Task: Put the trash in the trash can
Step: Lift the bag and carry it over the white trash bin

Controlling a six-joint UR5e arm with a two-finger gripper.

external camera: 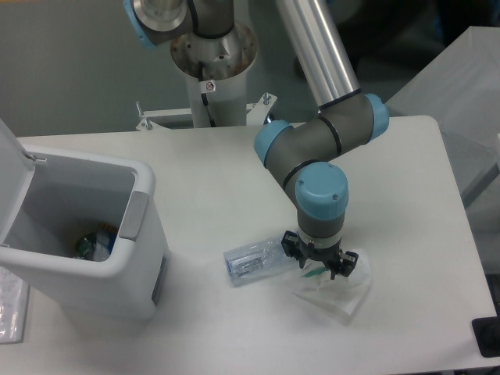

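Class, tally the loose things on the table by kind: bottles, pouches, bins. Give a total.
Bottles: 1, the bottle
Pouches: 1, the pouch under the tool
Bins: 1, the bin, lid open
Total: 3

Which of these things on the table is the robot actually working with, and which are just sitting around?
Part of the job:
- clear pouch, under the gripper
- plastic bottle, lying on its side
- trash can, lid up, some trash already inside

Just lying about:
- clear packet at the table's left edge
- black object at the right corner
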